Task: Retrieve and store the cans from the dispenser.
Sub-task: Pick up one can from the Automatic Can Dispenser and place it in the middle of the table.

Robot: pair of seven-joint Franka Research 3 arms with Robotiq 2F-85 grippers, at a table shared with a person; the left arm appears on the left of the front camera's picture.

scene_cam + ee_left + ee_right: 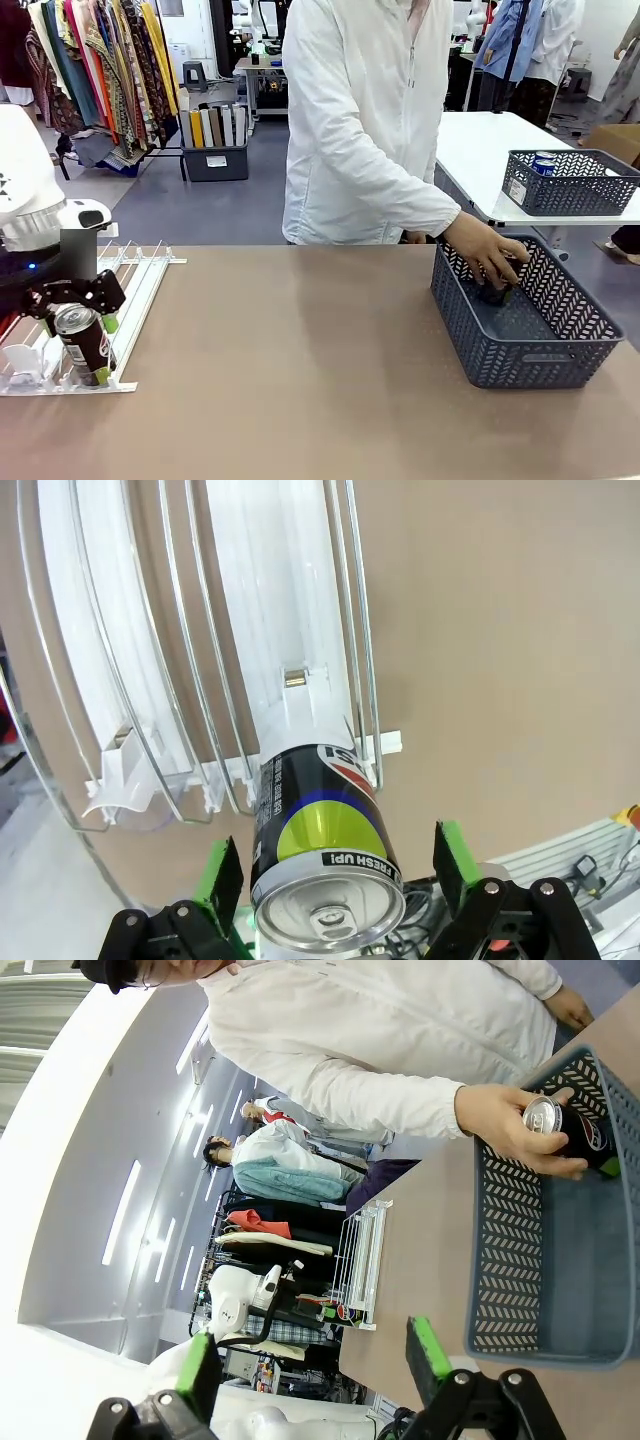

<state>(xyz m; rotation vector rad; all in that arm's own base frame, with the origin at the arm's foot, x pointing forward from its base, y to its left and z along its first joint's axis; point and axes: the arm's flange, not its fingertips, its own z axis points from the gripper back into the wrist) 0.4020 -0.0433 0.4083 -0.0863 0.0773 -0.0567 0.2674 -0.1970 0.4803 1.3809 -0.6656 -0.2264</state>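
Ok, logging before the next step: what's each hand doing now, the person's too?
Left hand: open, around a can in the dispenser.
Right hand: open, empty.
Person's hand: holding another can in the basket.

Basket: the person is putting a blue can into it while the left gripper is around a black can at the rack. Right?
The can in the person's hand is black, not blue; the right wrist view shows it. The hand is at the basket, and the left gripper is around a second black can at the rack.
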